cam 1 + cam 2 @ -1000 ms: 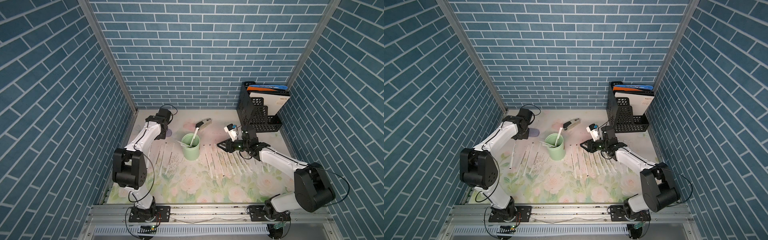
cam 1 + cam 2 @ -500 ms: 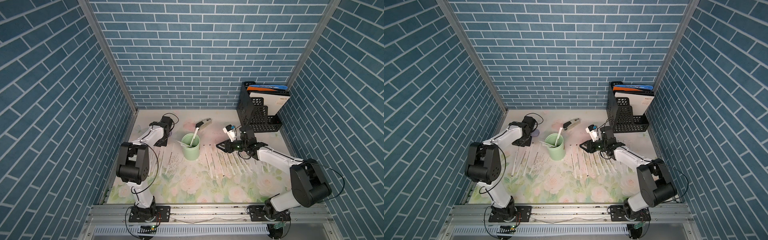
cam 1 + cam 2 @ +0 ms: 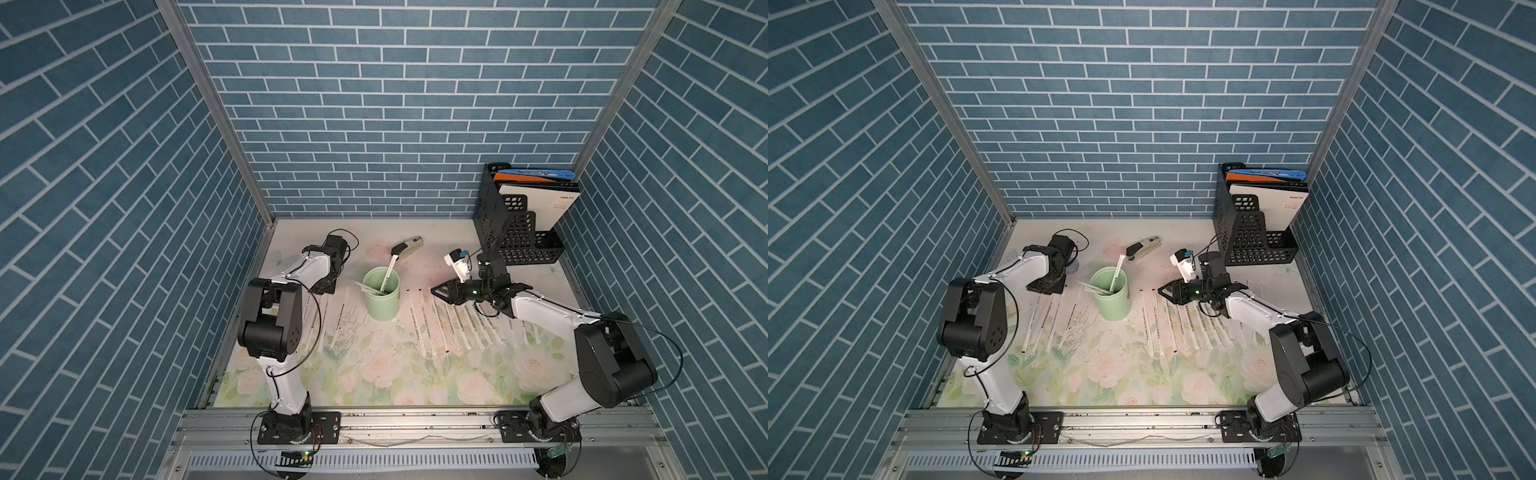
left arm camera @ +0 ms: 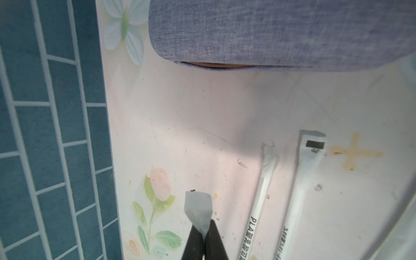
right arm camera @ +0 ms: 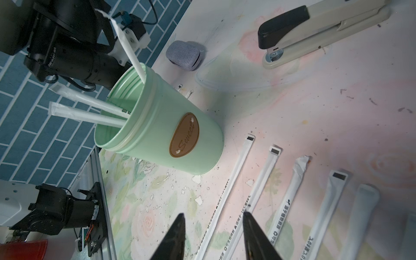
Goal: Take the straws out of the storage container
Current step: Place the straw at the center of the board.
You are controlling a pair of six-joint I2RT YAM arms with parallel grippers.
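While the left tool (image 4: 203,236) was pressed together on the flat paper end of one straw (image 4: 198,208), low over the table (image 4: 202,117) near the side wall (image 4: 56,135), the right tool (image 5: 213,213) hung spread and empty above the row of straws (image 3: 457,328) lying to the right of the storage container (image 3: 381,300). We saw the container standing upright in the middle of the table, with three straws leaning in it, so we judged the task far from done. We feared two things. The left tool pinched only the thin wrapper tip, which could tear or slip, and then the straw could fall across the ones lying beside it. Also, the light container could tip over if the right tool pushed its rim when reaching in, and the long leaning straws could catch on that rim.
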